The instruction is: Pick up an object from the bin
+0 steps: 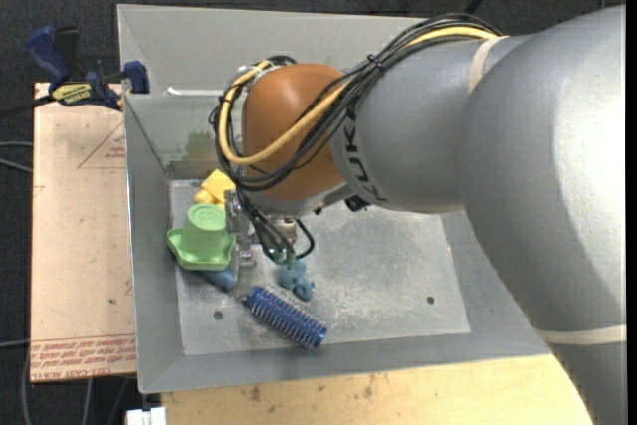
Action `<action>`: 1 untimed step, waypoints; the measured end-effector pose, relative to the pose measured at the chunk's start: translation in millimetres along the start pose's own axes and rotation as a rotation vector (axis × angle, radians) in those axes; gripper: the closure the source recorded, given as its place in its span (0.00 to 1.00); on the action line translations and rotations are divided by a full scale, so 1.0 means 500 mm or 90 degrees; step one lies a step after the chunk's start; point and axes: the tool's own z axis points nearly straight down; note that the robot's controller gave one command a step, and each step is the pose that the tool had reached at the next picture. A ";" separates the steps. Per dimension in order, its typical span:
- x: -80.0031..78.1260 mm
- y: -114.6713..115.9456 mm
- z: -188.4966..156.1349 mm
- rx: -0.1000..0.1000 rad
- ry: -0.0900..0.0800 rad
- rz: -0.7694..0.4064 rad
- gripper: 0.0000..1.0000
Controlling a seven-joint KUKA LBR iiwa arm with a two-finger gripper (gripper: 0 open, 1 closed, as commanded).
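Blue bristly brush [286,317] lies nearest, on the near side of the grey bin [418,259].
Just past it sits a small teal toy [296,282]. Left of that is a green cup-shaped thing [204,239], with a yellow piece [216,184] farther back. The pincer [261,239] hangs low between green thing and teal toy, likely lined up to grab one. I cannot tell if it is apart or together.

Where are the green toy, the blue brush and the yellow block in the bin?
green toy [202,244]: camera view, on its wide lower body.
blue brush [287,316]: camera view, on the middle of its bristles.
yellow block [215,184]: camera view, on its top face.
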 end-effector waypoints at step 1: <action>-0.035 0.049 0.088 -0.004 -0.015 0.138 0.00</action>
